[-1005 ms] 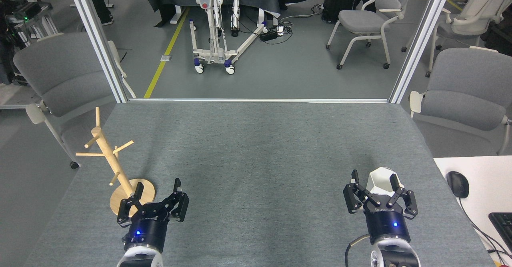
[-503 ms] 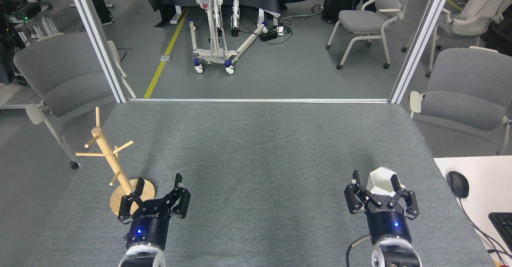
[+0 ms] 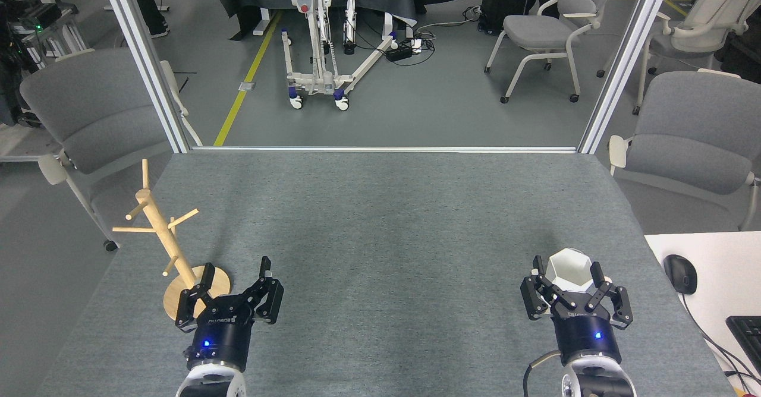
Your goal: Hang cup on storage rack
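Light wooden pegged storage rack (image 3: pixel 159 236) stands at the grey desk's (image 3: pixel 380 219) left edge. Left claw (image 3: pixel 233 275), spread wide and empty, sits just right of the rack's base. Far right of the rack, right claw (image 3: pixel 569 272) hovers above and short of the small white faceted cup (image 3: pixel 568 266), fingers not around it; no contact.

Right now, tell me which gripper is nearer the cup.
Right. The right gripper hovers above and short of the cup, fingers not around it. The left gripper is open far across the table, beside the storage rack.

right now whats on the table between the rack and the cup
Only the left tool, by the storage rack; the head view shows bare grey mat up to the cup.
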Tool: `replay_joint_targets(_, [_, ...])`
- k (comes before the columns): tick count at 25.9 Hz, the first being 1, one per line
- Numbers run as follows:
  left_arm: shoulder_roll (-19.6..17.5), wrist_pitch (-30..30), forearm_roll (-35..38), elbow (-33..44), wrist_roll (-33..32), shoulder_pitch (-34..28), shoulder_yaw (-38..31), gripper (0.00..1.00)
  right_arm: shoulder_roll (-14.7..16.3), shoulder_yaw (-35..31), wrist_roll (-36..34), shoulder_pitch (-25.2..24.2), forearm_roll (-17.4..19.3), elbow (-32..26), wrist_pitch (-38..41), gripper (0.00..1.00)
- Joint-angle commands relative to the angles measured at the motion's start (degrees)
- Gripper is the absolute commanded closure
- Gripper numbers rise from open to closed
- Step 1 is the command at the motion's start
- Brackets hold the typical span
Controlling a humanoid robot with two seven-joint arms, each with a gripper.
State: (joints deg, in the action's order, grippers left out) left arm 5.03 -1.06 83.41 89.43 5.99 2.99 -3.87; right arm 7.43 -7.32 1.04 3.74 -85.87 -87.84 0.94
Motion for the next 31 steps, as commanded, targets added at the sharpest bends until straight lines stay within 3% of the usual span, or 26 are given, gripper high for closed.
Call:
replay_joint_targets(1, [0.0,0.1,0.0,-0.2,0.0,0.0,0.0,0.01,0.9,-0.2,0.0,-0.1,0.0,0.3,-0.1,0.01])
replay_joint_targets(24, [-0.3,0.1,0.4,-0.9,0.0,0.1,0.0,0.01,2.2,-2.6,0.0,-0.7,0.1,0.7,-0.1,0.01])
replay_joint_targets(31, [-0.5,0.0,0.5,-1.3,0.0,0.1,0.0,0.01,3.8,-7.0,-0.2,0.0,0.4,10.1,-0.1,0.01])
